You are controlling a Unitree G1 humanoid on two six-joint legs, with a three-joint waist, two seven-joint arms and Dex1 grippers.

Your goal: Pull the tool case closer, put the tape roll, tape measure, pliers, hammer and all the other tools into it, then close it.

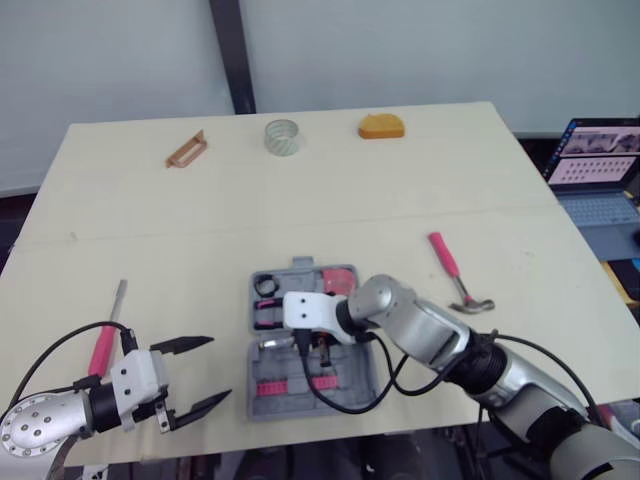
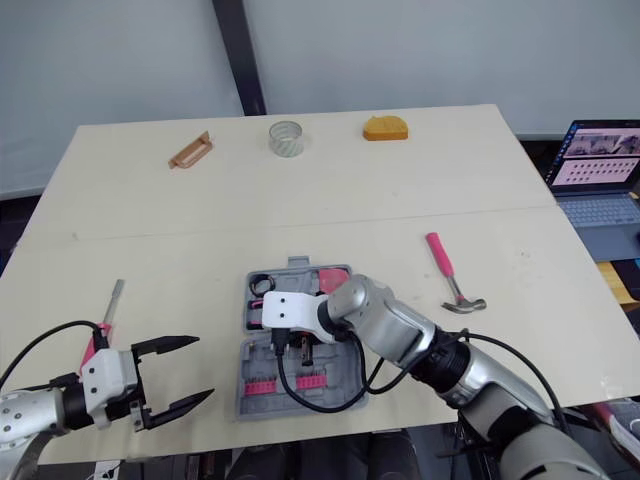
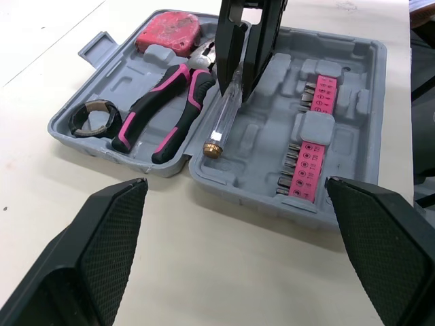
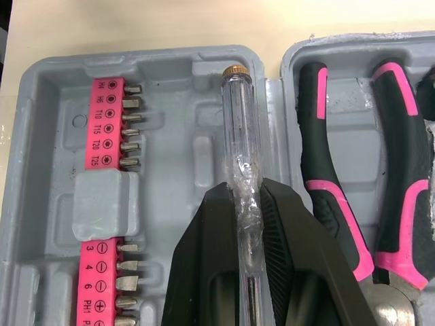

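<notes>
Looks like a lab or test rm, not a home or shop: big plain pale worktop (image 1: 300, 190), blank grey-white wall panels (image 1: 400, 50) right behind it w/ a dark post (image 1: 232, 55) btwn them, open laptop (image 1: 600, 175) just off the right edge, screen lit w/ slides.

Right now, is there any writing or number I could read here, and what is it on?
"H4 H6 T10 T15 T20 T25": one pink bit strip in the tool case.
"3 4 6 PH1": the other pink bit strip; its last label cut off.
Too small to read: the laptop screen.
No text seen on the clear screwdriver in the right hand.
</notes>
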